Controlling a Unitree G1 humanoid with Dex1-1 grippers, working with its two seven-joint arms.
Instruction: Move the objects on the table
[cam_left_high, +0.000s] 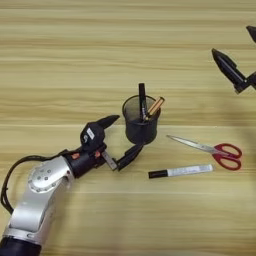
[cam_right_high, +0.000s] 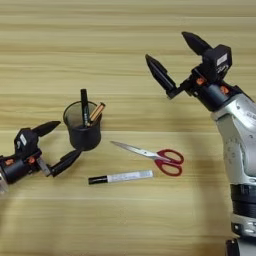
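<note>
Marker (cam_left_high: 180, 171) lies left-right, cap leftward; left claw (cam_left_high: 123, 138) and right claw (cam_right_high: 173, 52) both gape

no item to list under this heading: nothing in either view apart from the task's own things and the robot.

Pen cup (cam_left_high: 141, 125) stands mid-table (cam_left_high: 75, 60), pens (cam_left_high: 149, 106) inside. Scissors (cam_left_high: 212, 149) lie to its right; marker (cam_left_high: 181, 171) lies nearer, before both. Left gripper (cam_left_high: 121, 136) sits left of cup; right gripper (cam_right_high: 172, 55) behind-right.
</note>
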